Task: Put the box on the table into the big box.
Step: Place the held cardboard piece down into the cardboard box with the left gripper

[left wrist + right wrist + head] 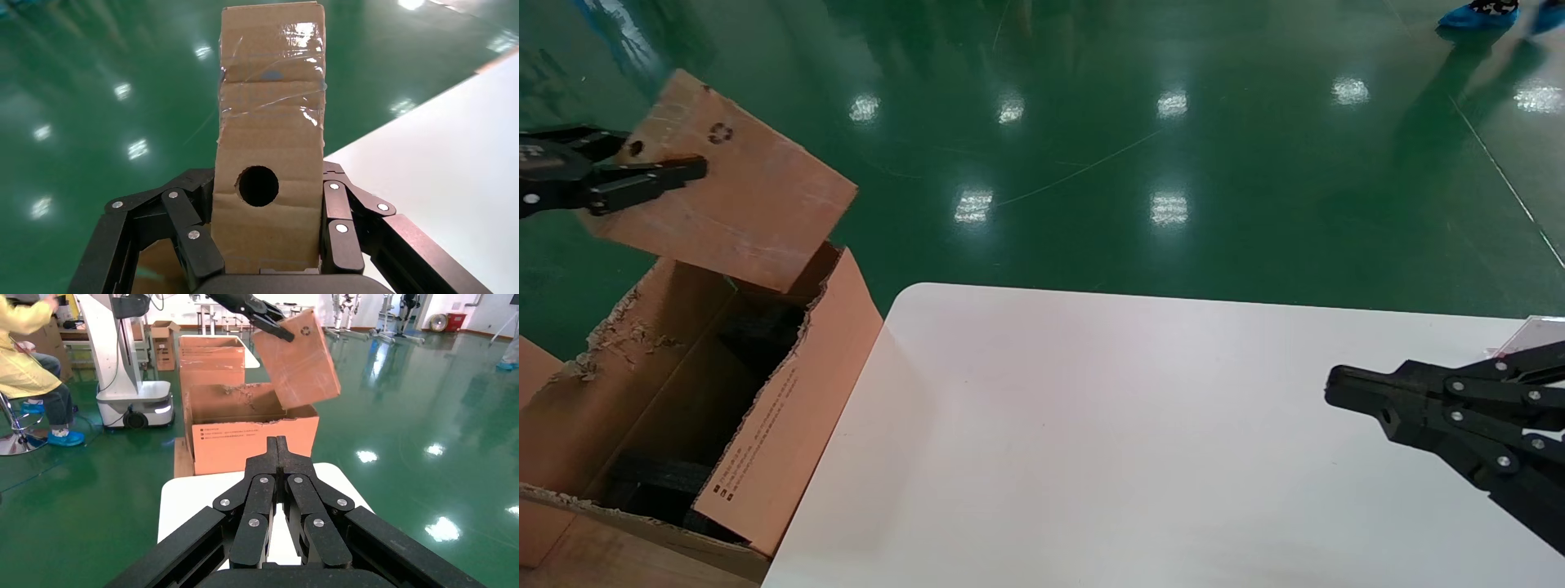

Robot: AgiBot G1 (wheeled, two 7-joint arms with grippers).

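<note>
One white table [1140,441] borders glossy green floor [1173,147] beside the big box [789,425].

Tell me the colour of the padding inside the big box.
Black; the padding inside the big box shows best in the head view.

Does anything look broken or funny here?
Yes. The big box beside the table has torn, ragged flap edges. The box hangs tilted above it, clamped in the left gripper, and has a round hole in one face, seen in the left wrist view. The right gripper rests shut over the table.
</note>
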